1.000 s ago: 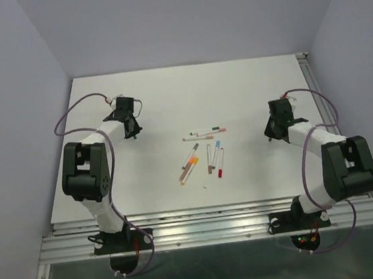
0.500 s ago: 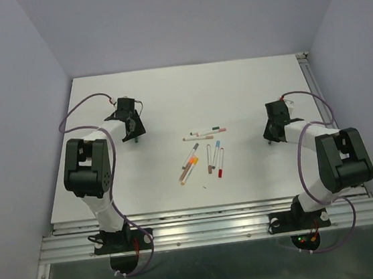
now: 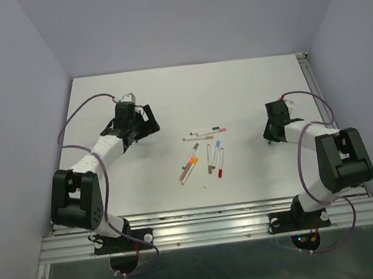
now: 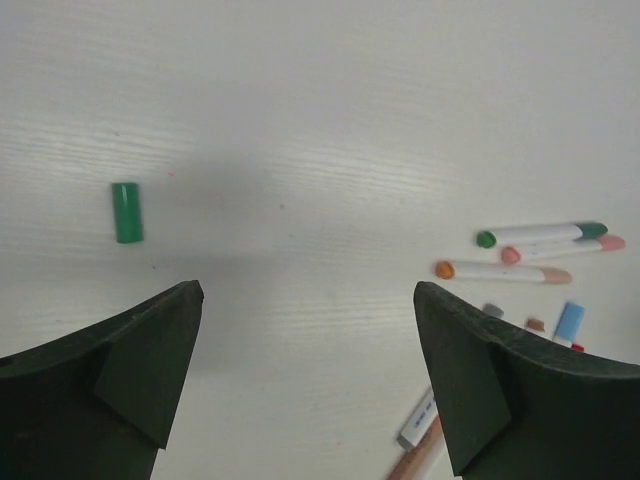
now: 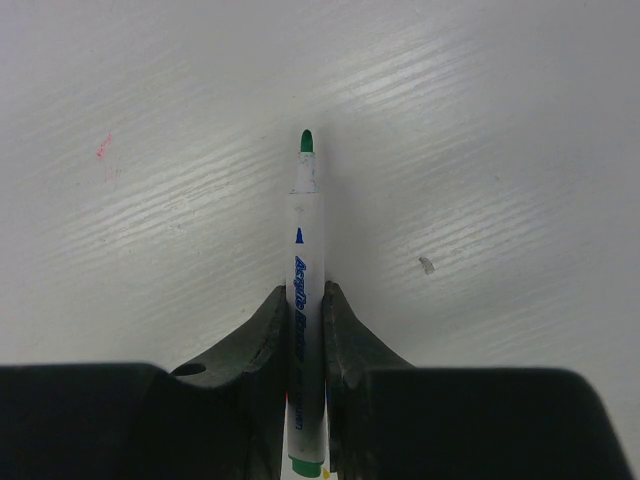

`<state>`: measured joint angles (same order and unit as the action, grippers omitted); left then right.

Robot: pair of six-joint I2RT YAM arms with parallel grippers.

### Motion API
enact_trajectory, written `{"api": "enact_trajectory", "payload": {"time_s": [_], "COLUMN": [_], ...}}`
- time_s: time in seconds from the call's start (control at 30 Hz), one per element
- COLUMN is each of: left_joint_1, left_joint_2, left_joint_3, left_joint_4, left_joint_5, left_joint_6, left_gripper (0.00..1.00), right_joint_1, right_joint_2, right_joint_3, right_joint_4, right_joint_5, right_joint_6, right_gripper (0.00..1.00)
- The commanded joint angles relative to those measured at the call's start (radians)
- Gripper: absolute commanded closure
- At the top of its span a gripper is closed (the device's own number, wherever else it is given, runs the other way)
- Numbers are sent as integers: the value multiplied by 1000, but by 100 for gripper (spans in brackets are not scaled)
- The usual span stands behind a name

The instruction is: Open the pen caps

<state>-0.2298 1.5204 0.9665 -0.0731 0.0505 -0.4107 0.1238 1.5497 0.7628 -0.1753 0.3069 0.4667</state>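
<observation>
Over the last second the left arm has risen and stretched forward, and the left gripper (image 3: 135, 120) has gone from nearly closed to wide apart. Its wrist view shows the left gripper (image 4: 308, 295) with jaws spread and nothing between them. A green cap (image 4: 126, 212) lies alone on the white table (image 3: 234, 87), just beyond the left finger and touching neither finger. The right gripper (image 3: 269, 135) has stayed where it was half a second ago, low over the table's right side. Its jaws pinch a green-tipped pen (image 5: 305, 240) by the barrel, with the bare tip pointing away from the wrist. Between the two arms sits a cluster of pens (image 3: 209, 157), well apart from both grippers. Several of them show at the right of the left wrist view (image 4: 530, 234).
</observation>
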Motion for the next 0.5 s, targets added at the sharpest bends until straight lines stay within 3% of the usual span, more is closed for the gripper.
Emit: {"api": "enact_trajectory", "payload": {"time_s": [0.0, 0.27, 0.47], "left_joint_1": [-94, -304, -347], "left_joint_2": [-94, -238, -308], "left_joint_3": [-98, -221, -307], "left_joint_4": [48, 56, 47], "left_joint_5": [34, 52, 41], "left_joint_6": [-63, -103, -149], "left_gripper": [1, 1, 1], "right_joint_1": [-6, -6, -4], "right_joint_2": [-22, 127, 341], "right_joint_3": [82, 335, 565], "right_joint_4": [26, 22, -47], "right_joint_5": [3, -61, 29], "right_joint_6": [-23, -40, -68], "right_gripper": [82, 80, 80]}}
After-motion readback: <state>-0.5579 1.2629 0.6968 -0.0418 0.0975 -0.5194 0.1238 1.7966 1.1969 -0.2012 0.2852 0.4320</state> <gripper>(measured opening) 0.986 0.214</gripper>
